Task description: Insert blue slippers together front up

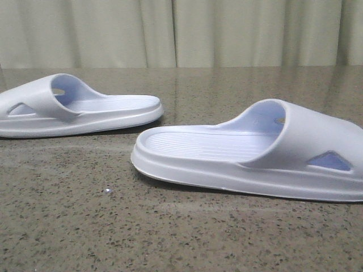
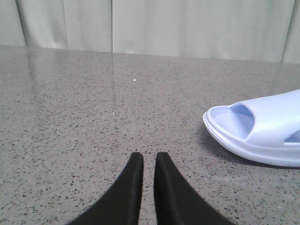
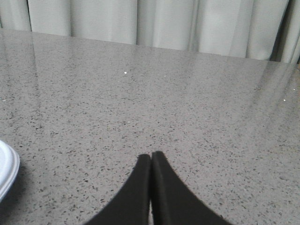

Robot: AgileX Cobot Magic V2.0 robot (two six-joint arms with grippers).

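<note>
Two pale lavender-blue slippers lie flat on the speckled stone table, soles down. In the front view one slipper point(image 1: 74, 107) lies at the far left with its strap to the left. The other slipper point(image 1: 255, 153) lies nearer on the right with its strap to the right. Neither gripper shows in the front view. My left gripper point(image 2: 149, 157) hangs low over bare table, its black fingers a narrow slit apart and empty; a slipper point(image 2: 262, 129) lies off to its side. My right gripper point(image 3: 151, 155) is shut and empty over bare table; a slipper's edge point(image 3: 5, 171) shows at the frame border.
The speckled grey-brown stone table point(image 1: 181, 238) stretches to pale curtains point(image 1: 181, 31) at the back. A tiny white speck point(image 1: 106, 191) lies on the table in front of the slippers.
</note>
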